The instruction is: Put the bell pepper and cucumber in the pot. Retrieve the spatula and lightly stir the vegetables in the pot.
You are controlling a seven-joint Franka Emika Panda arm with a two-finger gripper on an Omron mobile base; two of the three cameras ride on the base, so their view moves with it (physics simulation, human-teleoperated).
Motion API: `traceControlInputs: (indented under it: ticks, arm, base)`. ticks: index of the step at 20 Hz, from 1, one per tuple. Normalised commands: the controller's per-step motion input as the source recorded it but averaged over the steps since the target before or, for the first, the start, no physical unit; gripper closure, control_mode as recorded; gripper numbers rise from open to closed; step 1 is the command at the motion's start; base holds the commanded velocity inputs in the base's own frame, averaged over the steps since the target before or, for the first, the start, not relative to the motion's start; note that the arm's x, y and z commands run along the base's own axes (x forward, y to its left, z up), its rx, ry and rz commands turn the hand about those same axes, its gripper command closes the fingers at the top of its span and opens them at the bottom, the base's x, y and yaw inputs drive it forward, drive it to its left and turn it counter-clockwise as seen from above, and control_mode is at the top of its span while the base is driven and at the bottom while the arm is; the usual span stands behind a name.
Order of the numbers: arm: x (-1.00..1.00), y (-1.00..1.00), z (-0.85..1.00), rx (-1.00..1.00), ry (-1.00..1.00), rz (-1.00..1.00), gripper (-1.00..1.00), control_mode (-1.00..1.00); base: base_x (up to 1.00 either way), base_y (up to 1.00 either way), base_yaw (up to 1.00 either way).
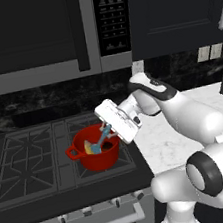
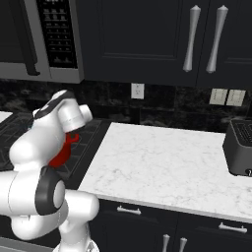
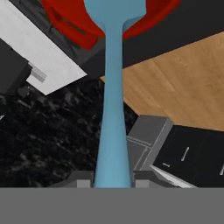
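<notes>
The red pot point(image 1: 101, 160) stands on the stove's front right burner. Inside it, against the left wall, lies the pale-yellow bell pepper point(image 1: 88, 147). My gripper point(image 1: 108, 128) hangs tilted over the pot's right rim, shut on the handle of the light-blue spatula point(image 1: 105, 134), whose blade reaches down into the pot beside the pepper. In the hand view the spatula point(image 3: 113, 109) runs straight up from between my gripper's point(image 3: 113, 180) fingertips to the pot point(image 3: 153, 13). The cucumber is hidden. In the right base view my arm covers most of the pot point(image 2: 61, 155).
The black stove point(image 1: 35, 160) has raised grates and a row of knobs point(image 1: 88, 210) along its front. A microwave point(image 1: 36, 33) hangs low above it. A white marble counter point(image 2: 162, 162) lies to the right, with a dark toaster point(image 2: 241, 147) at its far end.
</notes>
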Motion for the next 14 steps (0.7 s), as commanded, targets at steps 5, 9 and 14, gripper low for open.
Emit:
traceControlInputs:
  ticks: [5,9,14]
  arm:
    - [0.21,-0.03,-0.33,0.0,0.0,0.0,1.0,-1.0]
    - [0.24,0.0,-0.32,0.0,0.0,0.0,1.0,-1.0]
    - [0.19,0.0,-0.17,0.0,-0.01,0.0,1.0,-1.0]
  base:
    - [0.0,0.0,0.0]
    - [0.0,0.0,0.0]
    - [0.0,0.0,0.0]
